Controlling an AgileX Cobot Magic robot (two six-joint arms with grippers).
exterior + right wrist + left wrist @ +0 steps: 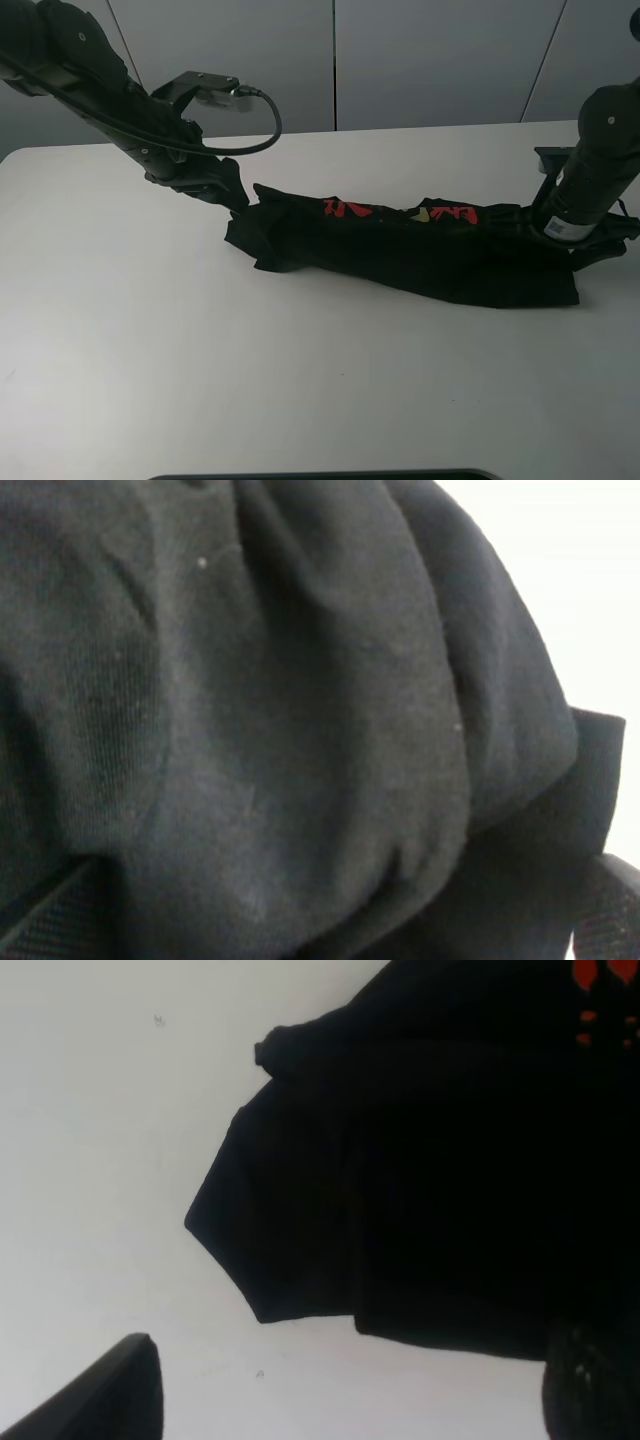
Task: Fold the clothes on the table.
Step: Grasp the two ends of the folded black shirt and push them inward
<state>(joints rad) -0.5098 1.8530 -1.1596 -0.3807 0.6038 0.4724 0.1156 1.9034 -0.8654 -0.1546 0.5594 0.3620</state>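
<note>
The clothes [420, 250] are one black T-shirt, gathered into a long crumpled strip across the white table [300, 380], with red and yellow print [350, 209] along its far edge. My left gripper [236, 192] hovers at the strip's left end. In the left wrist view this gripper [350, 1400] is open, its fingers [110, 1390] wide apart over bare table, and the shirt's corner [300, 1220] lies just ahead of them. My right gripper [572, 245] points down onto the strip's right end. In the right wrist view its fingertips [50, 925] stand far apart, open, with black cloth [300, 730] bunched between them.
A grey panelled wall [430, 60] runs behind the table's far edge. A dark flat object [320, 474] shows at the bottom edge of the exterior view. White tabletop stretches in front of the shirt and to its left.
</note>
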